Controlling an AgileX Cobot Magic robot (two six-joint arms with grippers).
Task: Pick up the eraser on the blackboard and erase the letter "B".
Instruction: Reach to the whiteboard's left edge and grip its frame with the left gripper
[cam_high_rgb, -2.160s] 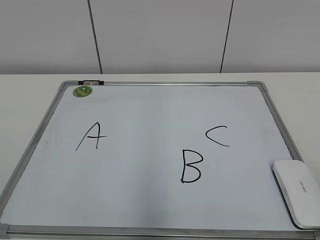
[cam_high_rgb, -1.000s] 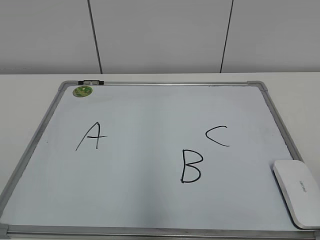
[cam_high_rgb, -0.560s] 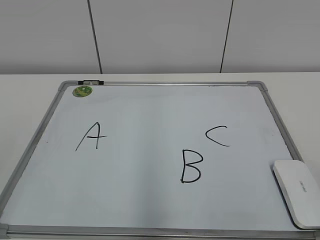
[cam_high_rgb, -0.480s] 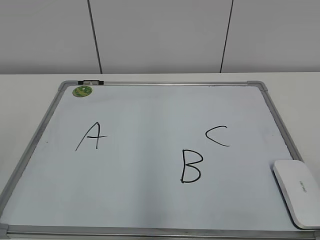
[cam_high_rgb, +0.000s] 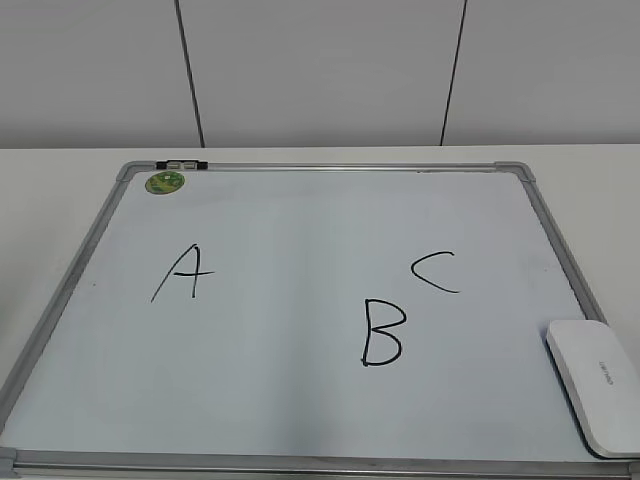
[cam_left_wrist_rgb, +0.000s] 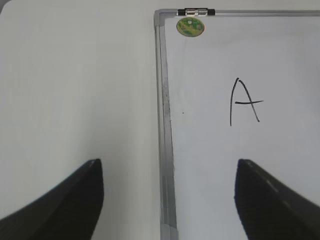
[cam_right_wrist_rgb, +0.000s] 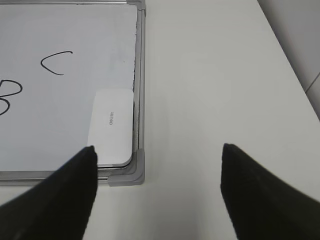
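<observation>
The blackboard (cam_high_rgb: 300, 215) is a white board in a silver frame, lying flat on the table. The black letter "B" (cam_high_rgb: 384, 332) is drawn right of its middle; its right part shows in the right wrist view (cam_right_wrist_rgb: 9, 95). The white eraser (cam_high_rgb: 594, 385) lies on the board's near right corner, also in the right wrist view (cam_right_wrist_rgb: 112, 127). My right gripper (cam_right_wrist_rgb: 157, 172) is open and empty above the table, just outside that corner. My left gripper (cam_left_wrist_rgb: 170, 182) is open and empty above the board's left frame. Neither gripper shows in the exterior view.
A black "A" (cam_high_rgb: 182, 273) is on the board's left and a black "C" (cam_high_rgb: 435, 270) above right of the "B". A round green sticker (cam_high_rgb: 166, 182) and a metal clip (cam_high_rgb: 181, 164) sit at the far left corner. The white table (cam_right_wrist_rgb: 215, 85) extends right of the board.
</observation>
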